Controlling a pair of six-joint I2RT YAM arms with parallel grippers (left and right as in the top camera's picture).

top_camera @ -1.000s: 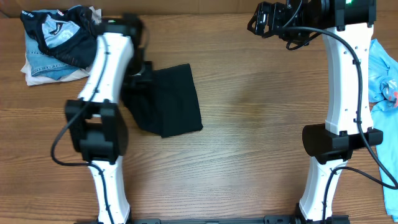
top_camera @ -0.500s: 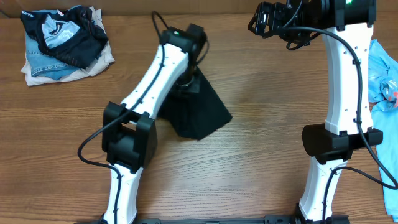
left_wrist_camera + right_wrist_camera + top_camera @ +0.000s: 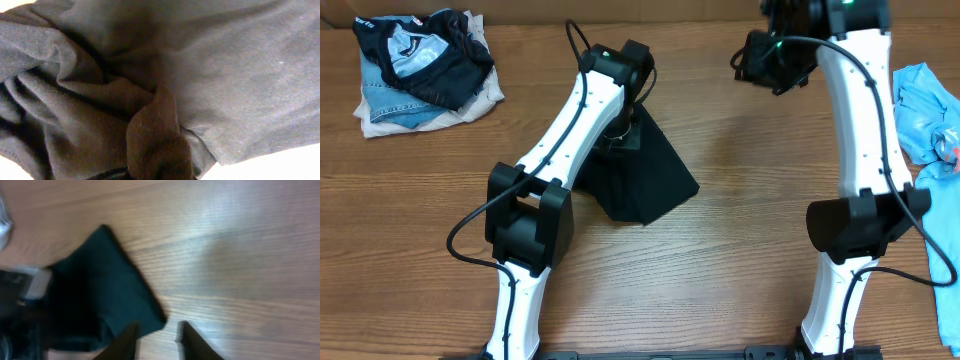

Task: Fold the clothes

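— Where does our black T-shirt lie?
— Mid-worktop, we see it standing as a tent. Its peak points far, under our left hand, which is clamped on the soft matte knit, and it widens toward the near right.
— And our right hand?
— Over bare wood grain, fingers slightly apart, empty.
— Other clothes?
— A crumpled pile lies far left, and a light blue garment lies at the right edge.

The shirt is plain black. One top is black patterned with pale blue; the denim is blue, the cloth white. Another garment is light blue. The table is brown wood-grain.
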